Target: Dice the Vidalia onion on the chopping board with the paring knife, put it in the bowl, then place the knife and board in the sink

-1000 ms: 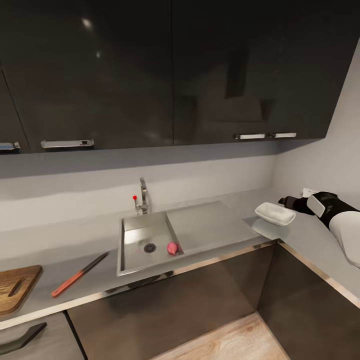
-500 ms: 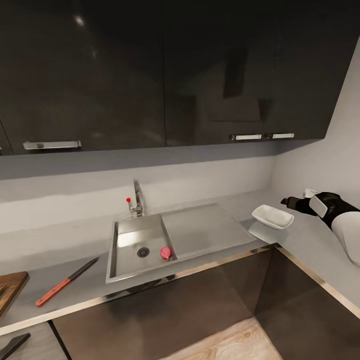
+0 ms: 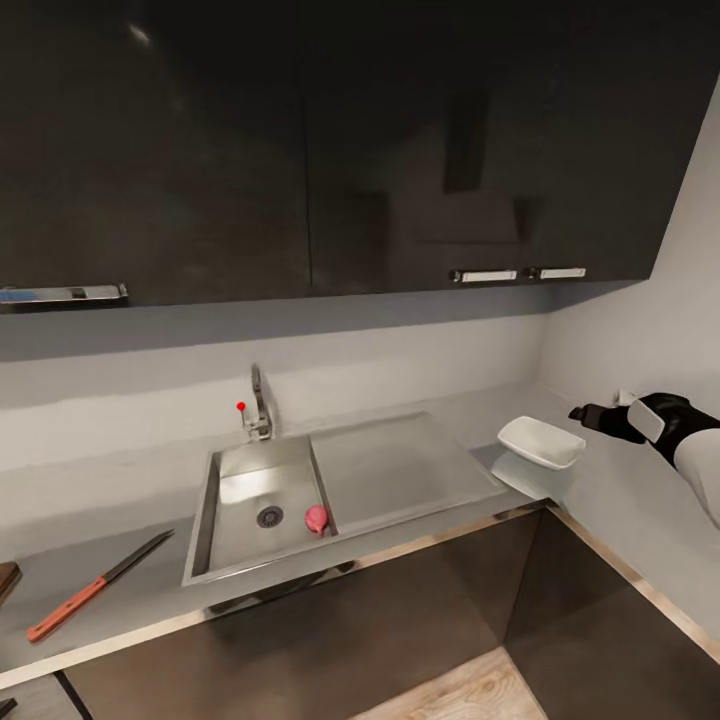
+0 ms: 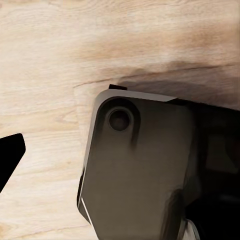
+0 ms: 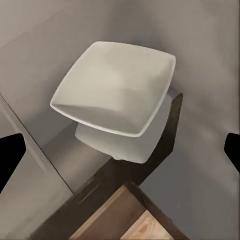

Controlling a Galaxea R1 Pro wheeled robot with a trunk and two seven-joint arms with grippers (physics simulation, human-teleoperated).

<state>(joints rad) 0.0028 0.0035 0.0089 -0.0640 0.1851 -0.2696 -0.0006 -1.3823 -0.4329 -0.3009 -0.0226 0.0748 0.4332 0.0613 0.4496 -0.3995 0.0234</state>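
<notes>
The pinkish Vidalia onion (image 3: 316, 517) lies in the grey sink (image 3: 232, 540), beside the drain and against the wall next to the drainboard. The paring knife (image 3: 95, 588), with its red-orange handle, rests on the countertop (image 3: 620, 500) left of the sink. Only a brown sliver of the chopping board (image 3: 5, 577) shows at the far left edge. The white bowl (image 3: 541, 442) (image 5: 117, 95) stands on the countertop's corner. My right gripper (image 3: 592, 414) (image 5: 120, 155) hovers open just right of the bowl, holding nothing. One fingertip (image 4: 10, 155) of my left gripper hangs over wooden floor.
A chrome tap (image 3: 258, 403) with a red dot stands behind the basin. Dark wall cabinets (image 3: 300, 150) hang overhead and dark base cabinets (image 3: 400, 620) run below. The worktop turns along the right wall. My own grey body part (image 4: 135, 175) is close to the left wrist.
The camera has swung right, so sink, knife and board slid left in the picture and the board is almost out of frame. The gap between right gripper and bowl widened slightly.
</notes>
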